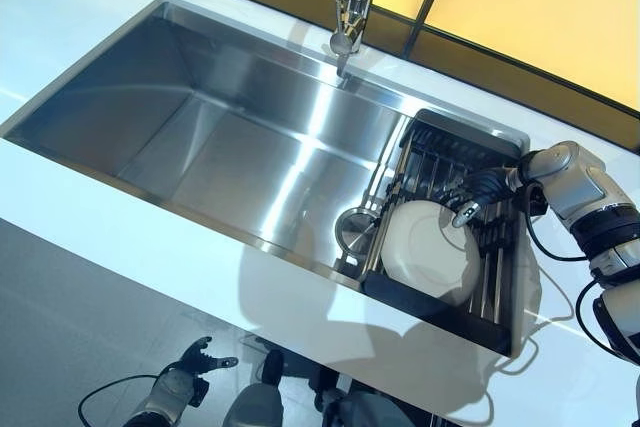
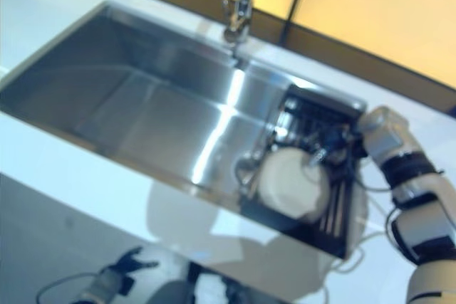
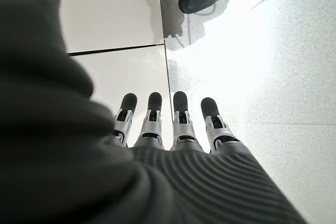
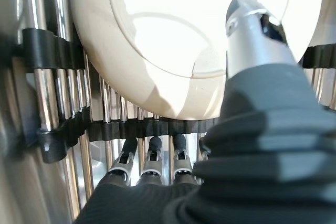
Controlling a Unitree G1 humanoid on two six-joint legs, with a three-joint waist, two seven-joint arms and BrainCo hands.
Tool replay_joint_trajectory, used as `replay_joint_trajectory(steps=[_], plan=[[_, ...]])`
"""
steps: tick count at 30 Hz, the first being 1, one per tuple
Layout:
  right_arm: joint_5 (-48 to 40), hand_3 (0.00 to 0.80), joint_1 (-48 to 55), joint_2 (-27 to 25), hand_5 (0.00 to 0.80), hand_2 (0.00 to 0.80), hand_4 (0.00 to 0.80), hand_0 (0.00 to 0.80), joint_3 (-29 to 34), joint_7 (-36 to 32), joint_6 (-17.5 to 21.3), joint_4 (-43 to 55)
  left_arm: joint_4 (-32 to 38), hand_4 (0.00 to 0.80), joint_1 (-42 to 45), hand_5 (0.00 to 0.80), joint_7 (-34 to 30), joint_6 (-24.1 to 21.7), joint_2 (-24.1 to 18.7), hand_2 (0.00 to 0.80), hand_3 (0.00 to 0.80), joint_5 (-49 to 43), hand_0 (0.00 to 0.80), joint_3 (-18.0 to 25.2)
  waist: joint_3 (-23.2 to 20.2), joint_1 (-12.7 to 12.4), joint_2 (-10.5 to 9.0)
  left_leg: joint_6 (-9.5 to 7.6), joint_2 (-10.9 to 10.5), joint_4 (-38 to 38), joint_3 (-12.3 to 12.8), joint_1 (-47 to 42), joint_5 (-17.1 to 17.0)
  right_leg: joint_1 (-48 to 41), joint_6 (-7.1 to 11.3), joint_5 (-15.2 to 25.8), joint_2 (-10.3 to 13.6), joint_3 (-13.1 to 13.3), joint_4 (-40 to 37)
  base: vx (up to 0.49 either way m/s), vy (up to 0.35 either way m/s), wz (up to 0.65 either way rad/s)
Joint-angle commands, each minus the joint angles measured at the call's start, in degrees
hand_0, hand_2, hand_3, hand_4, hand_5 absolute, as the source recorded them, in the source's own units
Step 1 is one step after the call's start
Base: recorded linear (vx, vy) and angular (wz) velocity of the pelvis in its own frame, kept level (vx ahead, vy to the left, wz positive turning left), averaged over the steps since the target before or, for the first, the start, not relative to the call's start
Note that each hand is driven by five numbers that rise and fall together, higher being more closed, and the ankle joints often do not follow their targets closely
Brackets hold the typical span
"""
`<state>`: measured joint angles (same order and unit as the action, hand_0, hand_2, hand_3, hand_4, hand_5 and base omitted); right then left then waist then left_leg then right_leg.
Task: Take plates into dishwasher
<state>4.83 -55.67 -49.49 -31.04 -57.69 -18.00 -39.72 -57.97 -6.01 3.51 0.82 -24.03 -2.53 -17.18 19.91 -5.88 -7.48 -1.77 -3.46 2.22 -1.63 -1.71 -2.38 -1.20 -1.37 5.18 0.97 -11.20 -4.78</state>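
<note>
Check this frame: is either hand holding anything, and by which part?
The right hand is open at the white plate's rim, not gripping it, thumb over the plate's face, fingers under its edge, over the rack. The left hand hangs open, holding nothing.

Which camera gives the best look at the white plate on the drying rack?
The left eye view: the whole plate shows on the rack, with the right hand at its far edge. The right eye view shows the same. The right wrist view shows only part of it, with the thumb across it. The left wrist view shows none.
</note>
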Motion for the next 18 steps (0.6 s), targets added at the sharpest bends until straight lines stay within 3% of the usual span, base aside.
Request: replay_joint_trajectory(steps=[1, 11, 18], plan=[[-1.43, 0.0, 0.34, 1.62, 0.0, 0.0, 0.0, 0.0, -3.21, -1.19, 0.86, -3.94, -0.15, 0.0, -1.0, 0.0, 0.23, -0.37, -0.66, 0.0, 0.0, 0.9, 0.0, -1.84, 0.33, -1.86, 1.6, -2.1, 0.3, -6.1, 2.22, 3.42, 7.78, 2.69, 1.01, -6.67, -0.2, 0.38, 5.98, 0.0, 0.0, 0.0], [1.14, 0.0, -0.56, 2.76, 0.0, 0.0, 0.0, 0.0, -3.25, -1.79, 4.64, -10.96, 0.64, 0.0, -1.38, 0.0, -0.38, -0.6, -0.44, 0.0, 0.0, 1.0, 0.0, -2.89, 1.2, -2.77, 2.82, -2.01, 0.04, -7.45, 1.83, 4.48, 7.89, 2.43, 0.67, -6.66, -0.01, 0.01, 5.67, 0.0, 0.0, 0.0], [0.16, 0.0, -1.74, 3.12, 0.0, 0.0, 0.0, 0.0, -2.72, 1.71, 4.08, -12.68, 1.36, 0.0, -1.71, 0.0, -0.29, -0.05, -0.15, 0.0, 0.0, 1.32, 0.0, -3.54, 1.57, -3.06, 3.23, -2.03, -0.1, -7.7, 1.66, 4.99, 7.76, 2.36, 0.6, -6.4, 0.01, 0.0, 5.13, 0.0, 0.0, 0.0]])
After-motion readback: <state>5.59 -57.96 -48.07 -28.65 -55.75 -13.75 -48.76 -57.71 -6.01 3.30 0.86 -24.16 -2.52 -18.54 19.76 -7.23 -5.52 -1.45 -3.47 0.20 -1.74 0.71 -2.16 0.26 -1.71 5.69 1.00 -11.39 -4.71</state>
